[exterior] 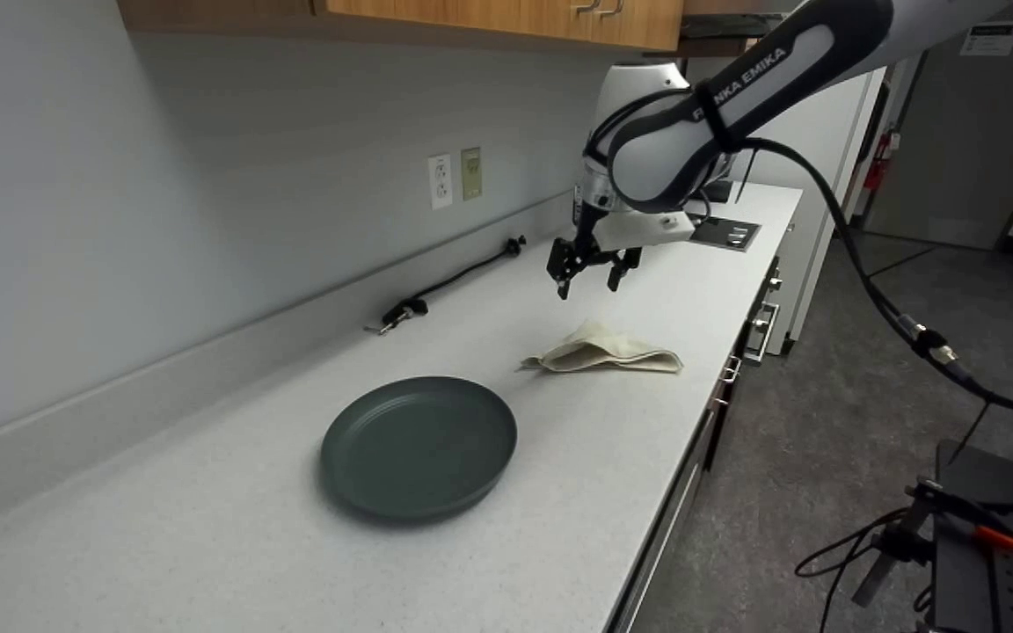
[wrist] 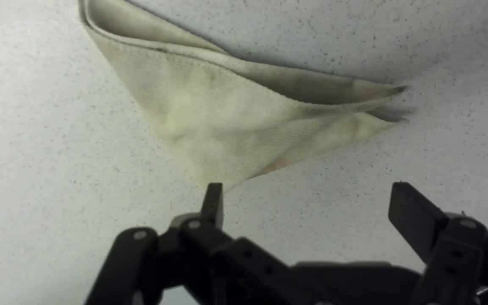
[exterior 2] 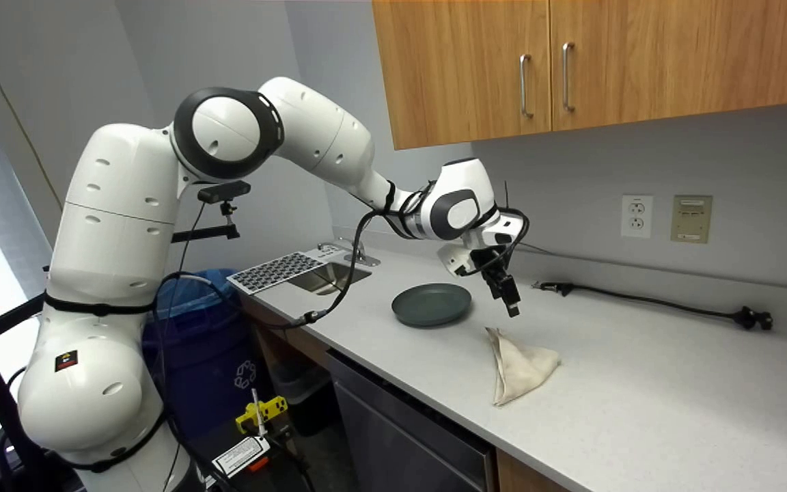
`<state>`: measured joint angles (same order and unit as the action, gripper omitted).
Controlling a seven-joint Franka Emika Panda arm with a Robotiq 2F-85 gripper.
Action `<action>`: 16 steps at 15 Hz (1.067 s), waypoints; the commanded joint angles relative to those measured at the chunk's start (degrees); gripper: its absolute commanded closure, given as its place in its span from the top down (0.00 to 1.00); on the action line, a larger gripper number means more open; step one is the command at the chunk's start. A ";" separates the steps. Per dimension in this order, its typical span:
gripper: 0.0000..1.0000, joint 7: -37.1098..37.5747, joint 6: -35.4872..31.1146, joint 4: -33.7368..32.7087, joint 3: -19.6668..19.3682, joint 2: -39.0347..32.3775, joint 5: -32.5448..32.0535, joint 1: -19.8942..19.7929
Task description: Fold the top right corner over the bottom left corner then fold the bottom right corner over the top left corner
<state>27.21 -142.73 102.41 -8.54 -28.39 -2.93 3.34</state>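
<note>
The cream-white cloth (exterior: 603, 350) lies on the counter, folded into a rough triangle. It also shows in an exterior view (exterior 2: 525, 367) and the wrist view (wrist: 201, 101). In the wrist view its layers gape along the upper edge, two separate tips lie at the right, and another point lies near the left finger. Which original corners these are, I cannot tell. My gripper (exterior: 589, 290) is open and empty above the counter, apart from the cloth. In an exterior view the gripper (exterior 2: 511, 307) hangs above and behind the cloth. The fingers are wide apart in the wrist view (wrist: 307, 186).
A round dark green plate (exterior: 419, 450) sits near the cloth, also in an exterior view (exterior 2: 432, 305). A black cable with clamp ends (exterior: 462, 274) lies along the wall. A sink (exterior 2: 328, 278) is beyond the plate. Wooden cabinets (exterior 2: 605, 61) hang above.
</note>
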 commanded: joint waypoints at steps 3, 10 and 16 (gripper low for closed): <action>1.00 -5.96 -2.03 10.99 0.22 12.59 -3.79 0.31; 1.00 -7.46 -3.96 18.14 2.39 22.31 -5.74 -0.45; 1.00 -6.91 -4.97 18.70 3.86 23.22 -4.64 -1.17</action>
<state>20.40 -147.81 121.21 -5.82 -5.15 -7.54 3.35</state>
